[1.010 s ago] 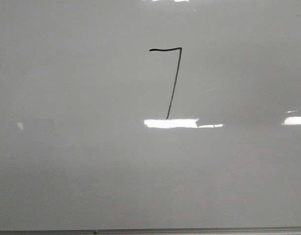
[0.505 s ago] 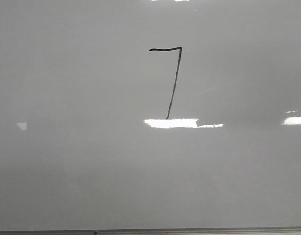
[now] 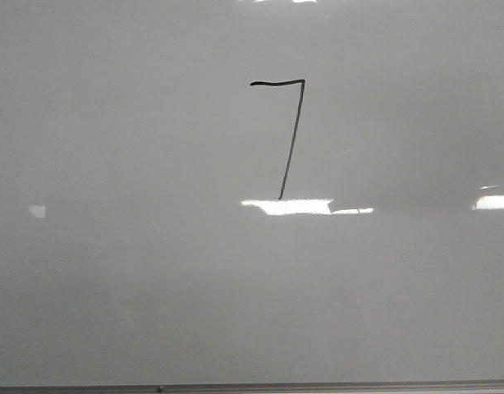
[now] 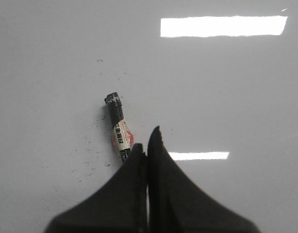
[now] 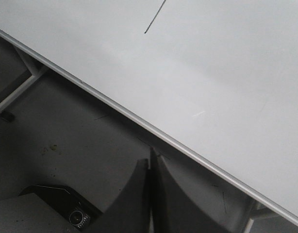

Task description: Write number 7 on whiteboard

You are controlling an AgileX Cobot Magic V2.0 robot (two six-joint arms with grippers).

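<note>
The number 7 is drawn in thin black marker on the whiteboard, upper middle of the front view. The tail of its downstroke shows in the right wrist view, above the board's metal bottom edge. My left gripper is shut, jaws pressed together with nothing between them, over a glossy white surface. A marker pen with a black end and a red-white label lies just past the left fingertip, its near end hidden behind that finger. My right gripper is shut and empty, below the board's edge. Neither gripper shows in the front view.
Bright rectangular light reflections sit on the board just under the 7. Below the board, the right wrist view shows dark floor, a grey frame leg and a dark device with a round knob. Small scuff marks dot the surface near the marker.
</note>
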